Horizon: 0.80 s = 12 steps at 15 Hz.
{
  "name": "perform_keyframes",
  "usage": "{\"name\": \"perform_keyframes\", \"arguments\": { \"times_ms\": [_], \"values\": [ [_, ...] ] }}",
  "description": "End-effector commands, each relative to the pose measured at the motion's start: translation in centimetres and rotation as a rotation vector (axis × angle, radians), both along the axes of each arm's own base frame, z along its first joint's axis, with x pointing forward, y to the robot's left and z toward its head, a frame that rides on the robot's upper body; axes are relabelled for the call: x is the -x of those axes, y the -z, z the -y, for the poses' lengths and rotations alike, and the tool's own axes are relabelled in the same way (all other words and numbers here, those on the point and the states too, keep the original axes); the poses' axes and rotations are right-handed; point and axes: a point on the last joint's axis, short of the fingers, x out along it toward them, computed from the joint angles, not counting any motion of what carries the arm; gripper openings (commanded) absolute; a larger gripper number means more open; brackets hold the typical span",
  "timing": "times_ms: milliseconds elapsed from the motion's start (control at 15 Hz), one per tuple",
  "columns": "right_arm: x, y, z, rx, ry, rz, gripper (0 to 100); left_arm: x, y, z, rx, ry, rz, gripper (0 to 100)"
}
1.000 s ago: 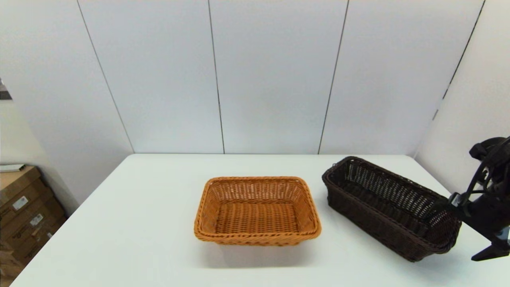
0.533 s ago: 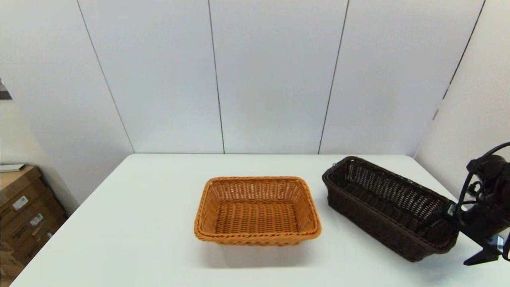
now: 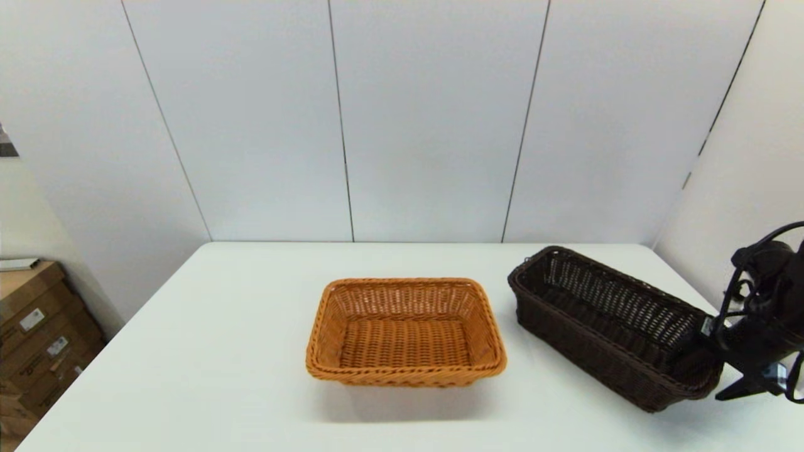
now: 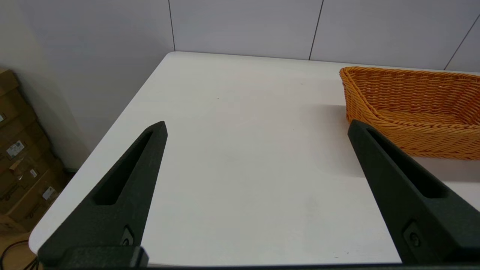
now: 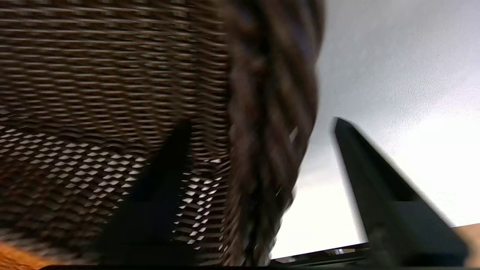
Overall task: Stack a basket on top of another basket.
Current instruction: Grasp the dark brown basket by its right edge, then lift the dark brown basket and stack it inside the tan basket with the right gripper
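Gripper (image 5: 258, 123) astride dark basket (image 3: 612, 326) rim

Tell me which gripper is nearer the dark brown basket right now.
Right. The right gripper straddles the dark brown basket at its near end wall, one finger inside, one outside, jaws open. The left gripper hovers open beyond the orange-tan basket, far from it.

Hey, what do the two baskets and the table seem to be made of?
Dark brown basket: woven wicker, or perhaps plastic rattan, matte, with open-weave sides and a braided rim. The right gripper straddles its end wall, jaws open.
Orange-tan basket: the same kind of weave, slightly glossy strands, braided rim.
Table: smooth white top, likely laminate; the exact material is not clear.
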Motion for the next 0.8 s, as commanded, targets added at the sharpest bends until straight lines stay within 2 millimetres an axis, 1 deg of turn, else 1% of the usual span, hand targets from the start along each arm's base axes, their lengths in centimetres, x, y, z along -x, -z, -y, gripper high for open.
{"name": "perform_keyframes", "arguments": {
  "times_ms": [67, 533, 600, 733, 800],
  "values": [
    [0.1, -0.6, -0.2, -0.003, 0.000, 0.012, 0, 0.0, 0.0, 0.0, 0.001, -0.001, 0.000, 100],
    [0.2, -0.6, -0.1, -0.005, 0.003, 0.013, 0, 0.0, 0.0, 0.0, 0.001, -0.001, 0.000, 100],
    [0.4, -1.3, 0.0, -0.024, 0.007, 0.033, 0, 0.0, 0.0, 0.0, 0.001, -0.001, 0.000, 100],
    [1.2, -4.4, 0.2, -0.045, 0.018, 0.102, 0, 0.0, 0.0, 0.0, 0.001, -0.001, 0.000, 100],
    [1.4, -6.5, 0.3, -0.033, 0.022, 0.122, 0, 0.0, 0.0, 0.0, 0.001, -0.001, 0.000, 100]
  ]
}}
